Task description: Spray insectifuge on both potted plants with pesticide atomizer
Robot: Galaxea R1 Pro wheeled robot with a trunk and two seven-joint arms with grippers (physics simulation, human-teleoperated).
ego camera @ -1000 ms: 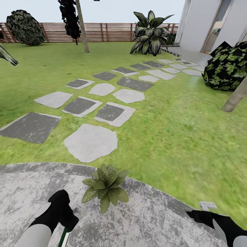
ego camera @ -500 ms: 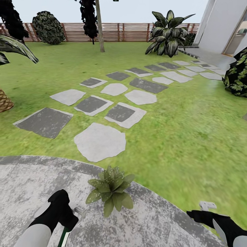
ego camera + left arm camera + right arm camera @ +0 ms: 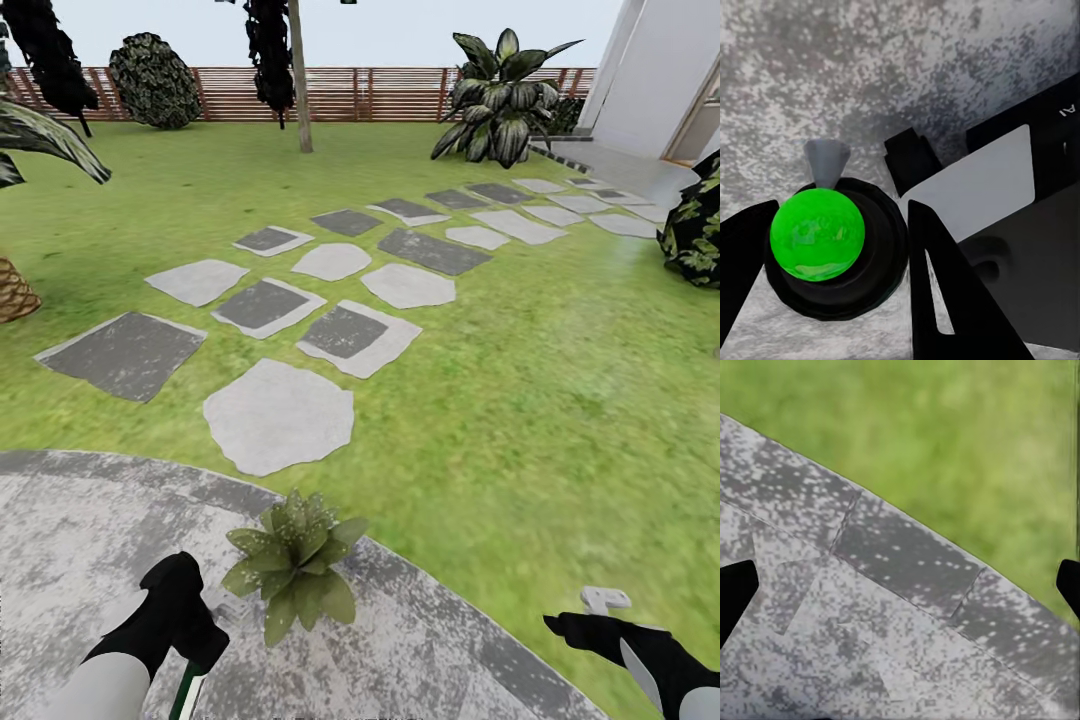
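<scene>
My left pincer [image 3: 832, 251] is clenched on the slim dark green atomizer bottle [image 3: 186, 690], my right pincer [image 3: 900, 585] is released.

Right gripper [image 3: 900, 585] fingertips [image 3: 735, 592] standing wide apart, hanging over the grey speckled patio [image 3: 855, 645] paving, green lawn [image 3: 945, 442] lying beyond its curved edge.

Both arms – pale grey forearm shells ending in matte black wrist housings. Left gripper [image 3: 832, 247]: black wedge fingers [image 3: 945, 292], white flat panel and white lettering on the black body behind. Right gripper [image 3: 603, 600]: small light-grey bracket at the tip, black fingers [image 3: 735, 592].
</scene>
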